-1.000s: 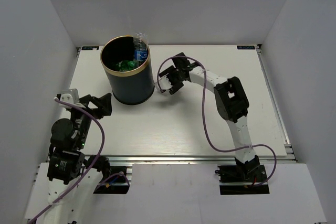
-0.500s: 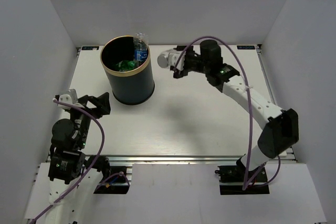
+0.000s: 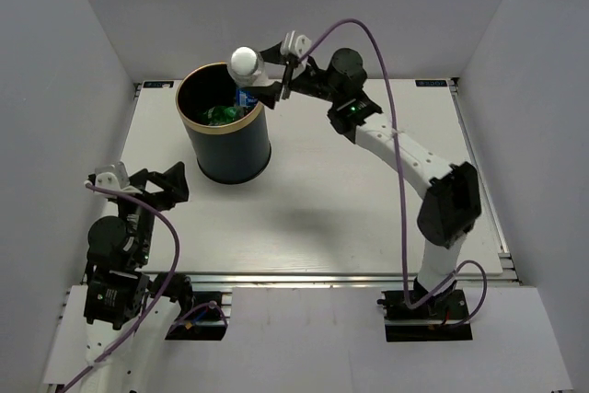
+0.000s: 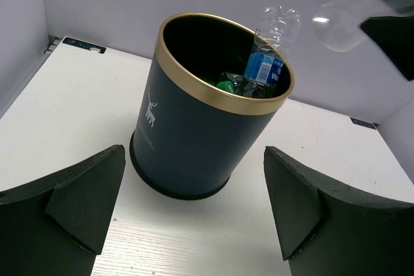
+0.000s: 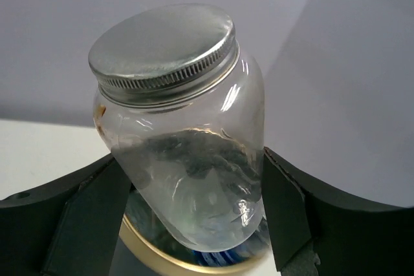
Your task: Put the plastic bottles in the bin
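Note:
The bin (image 3: pixel 221 149), dark navy with a gold rim, stands at the table's back left. Inside it a clear bottle with a blue label (image 3: pixel 247 96) leans against the far right rim, next to a green bottle (image 3: pixel 216 115). My right gripper (image 3: pixel 265 74) is shut on a wide clear bottle with a silver lid (image 3: pixel 246 62) and holds it tilted above the bin's far right rim. In the right wrist view the wide bottle (image 5: pixel 187 159) sits between my fingers (image 5: pixel 284 218) with the gold rim (image 5: pixel 149 250) below. My left gripper (image 3: pixel 170 186) is open and empty, near the bin's front left.
White walls close in the table on the left, back and right. In the left wrist view the bin (image 4: pixel 194 140) stands just beyond my open left gripper (image 4: pixel 194 211), with the labelled bottle (image 4: pixel 268 56) sticking up past its rim and the held bottle (image 4: pixel 339 27) blurred at top right.
My right arm rose from the table beside the bin and swung left, carrying the wide clear bottle up over the bin's far right rim. The left gripper shifted slightly.

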`<control>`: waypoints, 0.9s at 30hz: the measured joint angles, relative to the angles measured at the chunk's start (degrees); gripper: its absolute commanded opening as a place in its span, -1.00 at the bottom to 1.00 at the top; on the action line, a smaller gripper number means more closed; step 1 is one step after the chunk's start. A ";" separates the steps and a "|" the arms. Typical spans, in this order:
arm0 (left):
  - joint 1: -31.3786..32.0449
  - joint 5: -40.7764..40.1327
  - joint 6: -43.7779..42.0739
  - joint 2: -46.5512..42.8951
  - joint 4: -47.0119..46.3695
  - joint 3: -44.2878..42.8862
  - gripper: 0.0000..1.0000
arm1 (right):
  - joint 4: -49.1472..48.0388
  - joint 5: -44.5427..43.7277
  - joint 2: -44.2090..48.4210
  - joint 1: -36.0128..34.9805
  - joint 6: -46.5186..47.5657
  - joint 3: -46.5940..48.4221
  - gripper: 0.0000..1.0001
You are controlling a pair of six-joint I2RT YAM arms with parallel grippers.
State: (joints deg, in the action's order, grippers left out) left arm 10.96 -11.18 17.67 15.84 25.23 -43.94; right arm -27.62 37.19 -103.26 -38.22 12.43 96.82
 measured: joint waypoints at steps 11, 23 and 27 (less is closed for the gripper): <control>-0.52 -1.95 0.44 -2.21 0.02 0.00 0.95 | -3.82 0.26 -22.86 -3.96 -17.57 22.38 -0.50; -0.52 -1.97 0.44 -2.19 0.04 0.02 0.95 | -0.22 -6.54 -27.08 -4.39 -19.82 24.00 0.79; -0.52 -1.97 0.46 -2.19 0.04 0.00 0.95 | 0.74 -7.26 -27.08 -4.28 -19.91 24.00 0.79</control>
State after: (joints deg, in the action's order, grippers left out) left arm 10.44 -13.15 18.13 13.65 25.28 -43.94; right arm -26.87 29.93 -130.34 -42.50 -7.49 120.81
